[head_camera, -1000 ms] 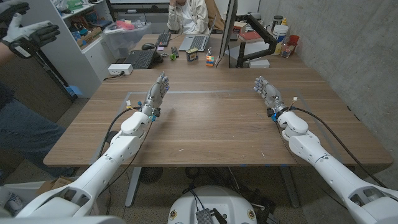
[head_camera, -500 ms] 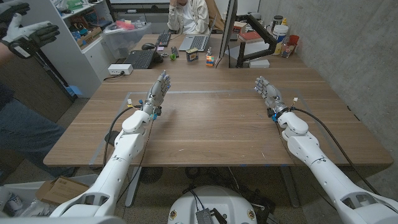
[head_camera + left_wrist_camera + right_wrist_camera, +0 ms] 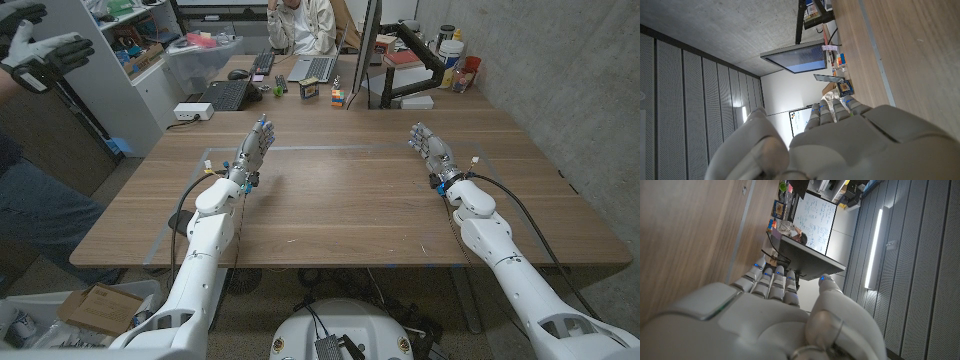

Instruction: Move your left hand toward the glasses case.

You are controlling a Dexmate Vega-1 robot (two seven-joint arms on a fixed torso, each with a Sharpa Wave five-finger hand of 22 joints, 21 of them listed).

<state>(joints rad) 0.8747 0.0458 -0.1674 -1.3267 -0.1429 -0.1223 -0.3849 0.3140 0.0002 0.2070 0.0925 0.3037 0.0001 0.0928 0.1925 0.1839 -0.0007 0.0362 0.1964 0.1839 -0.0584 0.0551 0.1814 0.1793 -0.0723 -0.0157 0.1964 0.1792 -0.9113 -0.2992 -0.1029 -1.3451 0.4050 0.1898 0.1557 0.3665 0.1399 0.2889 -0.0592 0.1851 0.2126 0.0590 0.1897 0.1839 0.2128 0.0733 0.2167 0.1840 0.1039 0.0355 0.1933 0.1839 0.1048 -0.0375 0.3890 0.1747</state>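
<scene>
Above wooden table [image 3: 340, 200], left hand [image 3: 254, 148], apparently upright, empty

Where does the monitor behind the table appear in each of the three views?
Head view: the monitor stands edge-on at top centre, beyond the wooden table.
Left wrist view: the monitor is at the table's far edge, lit screen showing.
Right wrist view: the monitor is at the table's far edge, dark side showing.
Shared landmark: the wooden table.

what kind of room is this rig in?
Likely a shared office or lab: a person sits at a laptop beyond the wooden table, beside a keyboard, monitor and cluttered shelves.
</scene>
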